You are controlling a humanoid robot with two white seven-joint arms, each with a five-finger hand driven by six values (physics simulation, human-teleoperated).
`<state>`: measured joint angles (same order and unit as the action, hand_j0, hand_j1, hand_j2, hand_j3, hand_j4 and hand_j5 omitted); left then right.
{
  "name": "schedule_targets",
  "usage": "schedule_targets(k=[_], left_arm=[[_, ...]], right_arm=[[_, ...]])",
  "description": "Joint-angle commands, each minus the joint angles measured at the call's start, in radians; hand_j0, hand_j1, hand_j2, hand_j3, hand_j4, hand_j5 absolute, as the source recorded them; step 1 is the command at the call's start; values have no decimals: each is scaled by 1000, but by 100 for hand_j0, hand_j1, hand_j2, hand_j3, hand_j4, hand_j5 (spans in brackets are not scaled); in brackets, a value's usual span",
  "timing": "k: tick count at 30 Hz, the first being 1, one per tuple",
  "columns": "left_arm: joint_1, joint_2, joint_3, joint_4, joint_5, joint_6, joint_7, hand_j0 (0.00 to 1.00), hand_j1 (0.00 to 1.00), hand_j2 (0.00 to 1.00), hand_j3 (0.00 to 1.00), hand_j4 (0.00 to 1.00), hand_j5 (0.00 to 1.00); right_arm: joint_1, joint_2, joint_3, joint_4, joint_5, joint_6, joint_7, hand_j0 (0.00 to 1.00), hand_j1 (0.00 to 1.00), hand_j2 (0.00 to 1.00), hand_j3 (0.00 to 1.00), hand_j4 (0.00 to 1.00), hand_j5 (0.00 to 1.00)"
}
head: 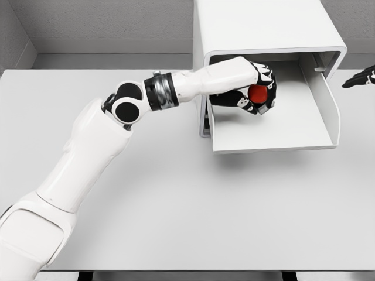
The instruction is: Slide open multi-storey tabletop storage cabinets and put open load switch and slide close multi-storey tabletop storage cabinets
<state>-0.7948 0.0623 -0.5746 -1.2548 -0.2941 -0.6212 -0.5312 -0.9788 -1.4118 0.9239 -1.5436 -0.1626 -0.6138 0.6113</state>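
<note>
The left arm's robot hand [258,93] grips a red switch [257,93] inside the open drawer [275,137].

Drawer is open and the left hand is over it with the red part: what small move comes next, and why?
Probably lower slightly and release: the left hand grips the red switch above the floor of the pulled-out drawer of the cabinet, so the drop spot looks right. The right hand waits at the right edge.

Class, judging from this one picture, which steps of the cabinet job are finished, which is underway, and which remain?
Done: the drawer of the white cabinet is slid out. Underway: the left hand holds the red switch over the drawer, not yet released. The right hand shows at the right edge. Left: set the switch down, withdraw, slide the drawer shut.
</note>
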Motion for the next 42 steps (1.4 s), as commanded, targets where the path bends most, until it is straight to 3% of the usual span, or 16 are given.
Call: schedule_targets(k=[1, 9, 14, 15, 24, 30, 34, 39, 42], left_arm=[[0, 13, 4, 2, -40, 10, -10, 34, 34, 34, 34, 34, 34], [6, 30, 2, -25, -37, 10, -9, 38, 38, 38, 38, 38, 38], [8, 27, 1, -41, -37, 10, -9, 77, 77, 77, 77, 77, 77], [8, 28, 1, -49, -37, 10, -9, 80, 80, 80, 80, 80, 80], [23, 30, 1, -98, -30, 10, -9, 80, 80, 80, 80, 80, 80], [25, 47, 1, -100, -28, 10, -7, 87, 87, 87, 87, 87, 87], [31, 83, 1, -149, 12, 10, -7, 89, 89, 89, 89, 89, 89], [31, 103, -1, -153, 38, 10, -7, 93, 93, 93, 93, 93, 93], [39, 159, -2, -239, 119, 10, -7, 93, 93, 93, 93, 93, 93]], right_arm=[[0, -4, -2, 2, -6, 3, 0, 100, 100, 100, 100, 100, 100], [0, -10, -2, 5, -5, 3, 0, 100, 100, 100, 100, 100, 100], [38, -24, 10, 30, -5, 3, 0, 100, 100, 100, 100, 100, 100], [57, -30, 12, 26, -5, 3, 0, 100, 100, 100, 100, 100, 100], [124, -45, 33, -7, 2, 3, 0, 100, 100, 100, 100, 100, 100], [141, -68, 32, -20, 3, 3, 0, 100, 100, 100, 100, 100, 100], [140, -95, 20, -18, 2, 3, 0, 100, 100, 100, 100, 100, 100], [138, -95, -4, -18, 2, 3, 0, 100, 100, 100, 100, 100, 100], [135, -93, -33, -21, 2, 3, 0, 100, 100, 100, 100, 100, 100]])
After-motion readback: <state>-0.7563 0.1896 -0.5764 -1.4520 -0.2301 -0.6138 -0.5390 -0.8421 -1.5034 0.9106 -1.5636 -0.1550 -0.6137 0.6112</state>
